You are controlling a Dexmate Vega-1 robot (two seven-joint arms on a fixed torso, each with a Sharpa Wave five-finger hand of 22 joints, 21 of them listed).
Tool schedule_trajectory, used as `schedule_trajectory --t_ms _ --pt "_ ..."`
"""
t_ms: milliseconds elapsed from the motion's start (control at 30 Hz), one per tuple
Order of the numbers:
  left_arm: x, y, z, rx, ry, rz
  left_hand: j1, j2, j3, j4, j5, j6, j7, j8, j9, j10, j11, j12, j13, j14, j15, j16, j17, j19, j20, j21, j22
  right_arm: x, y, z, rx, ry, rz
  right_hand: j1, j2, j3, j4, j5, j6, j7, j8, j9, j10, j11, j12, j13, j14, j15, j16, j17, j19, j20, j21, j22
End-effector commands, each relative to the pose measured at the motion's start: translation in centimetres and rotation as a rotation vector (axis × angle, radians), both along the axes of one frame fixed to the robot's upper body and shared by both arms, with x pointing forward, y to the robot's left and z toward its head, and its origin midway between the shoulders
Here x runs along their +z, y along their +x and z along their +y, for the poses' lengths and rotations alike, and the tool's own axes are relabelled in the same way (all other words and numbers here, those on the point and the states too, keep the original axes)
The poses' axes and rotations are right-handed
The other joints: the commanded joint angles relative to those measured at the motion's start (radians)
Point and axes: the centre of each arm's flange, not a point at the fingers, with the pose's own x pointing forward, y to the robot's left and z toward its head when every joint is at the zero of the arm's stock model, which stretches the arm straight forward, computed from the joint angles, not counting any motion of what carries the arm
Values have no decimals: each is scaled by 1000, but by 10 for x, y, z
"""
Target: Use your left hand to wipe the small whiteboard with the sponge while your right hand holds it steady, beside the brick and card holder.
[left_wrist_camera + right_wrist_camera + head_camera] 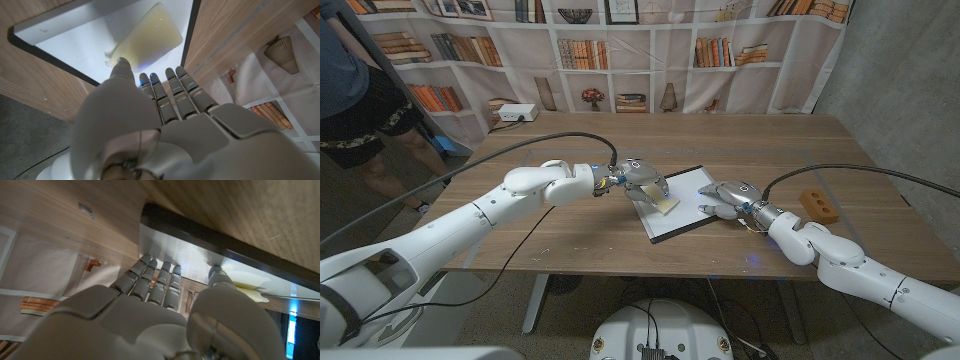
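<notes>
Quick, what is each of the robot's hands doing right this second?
Left hand: presses the sponge onto the whiteboard; whether it grips it cannot be told.
Right hand: holds nothing, fingers resting on the whiteboard's edge.

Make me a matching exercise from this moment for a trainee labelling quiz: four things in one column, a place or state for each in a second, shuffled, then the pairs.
Things
1. sponge
2. brick
3. right hand
4. whiteboard

Places or states
A. at the whiteboard's right edge
B. lies flat near the table's middle
C. on the whiteboard, under the left hand
D. alone on the table, to the robot's far right

Pairs: 1-C, 2-D, 3-A, 4-B
</notes>
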Motion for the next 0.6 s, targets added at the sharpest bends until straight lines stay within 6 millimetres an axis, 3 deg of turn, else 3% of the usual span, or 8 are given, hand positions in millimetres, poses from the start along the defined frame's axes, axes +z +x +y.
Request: schedule_trajectory --t_ms 33,233,600 --pt "-5 -2 15 33 -65 42 -1 1 3 -1 -1 14 2 7 0 17 0 6 0 18 -91 8 1 13 -24 9 2 2 3 3 6 -14 0 2 -6 4 -6 -6 8 2 -2 4 15 1 3 4 6 -82 -2 2 10 -76 5 5" --pt "-15 1 22 50 -79 88 10 2 12 -9 -6 45 1 17 -1 41 -1 9 -5 45 -101 10 -3 40 -46 18 2 4 4 4 8 -21 5 1 -6 5 -6 -7 8 3 -2 4 14 2 3 4 6 -82 -2 2 11 -76 5 5" --pt "-15 7 17 93 -23 111 11 1 15 -11 -9 38 2 12 -1 37 -3 3 -9 45 -97 4 -5 38 -44 17 2 6 4 4 7 -23 4 0 -6 5 -6 -8 7 2 -3 4 16 3 2 4 7 -82 -2 2 11 -76 5 5"
